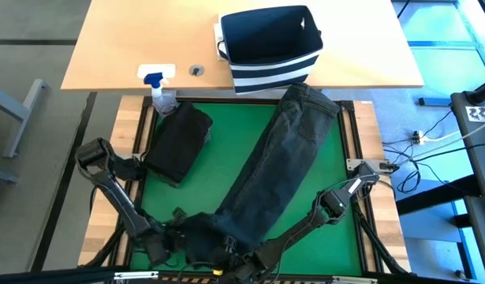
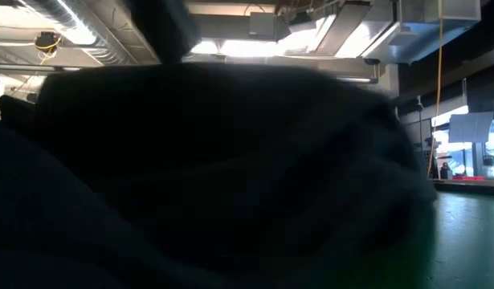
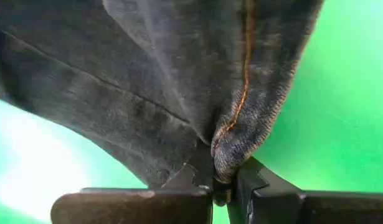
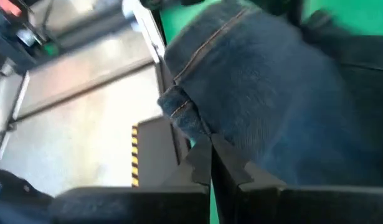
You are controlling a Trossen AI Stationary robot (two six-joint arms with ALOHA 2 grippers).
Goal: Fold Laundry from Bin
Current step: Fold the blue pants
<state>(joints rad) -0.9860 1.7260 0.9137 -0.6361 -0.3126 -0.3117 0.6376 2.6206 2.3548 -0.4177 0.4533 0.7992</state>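
The dark jeans point(image 1: 274, 170) lie long on the green mat point(image 1: 218, 170), running from the near edge up toward the striped bin point(image 1: 270, 43). The left pincer point(image 3: 222, 190) is clenched on a seam edge. The right pincer point(image 4: 210, 158) looks pinched on the leg hem, though that view is poor. The cloth seems thick, soft and floppy, so the corners are best to hold

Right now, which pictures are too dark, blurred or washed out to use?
Low view: a dark cloth close to the lens blocks almost everything. Left wrist view: the jeans are sharp, but the green mat glares pale at one side. Right wrist view: motion blur. High view: evenly lit, clear.
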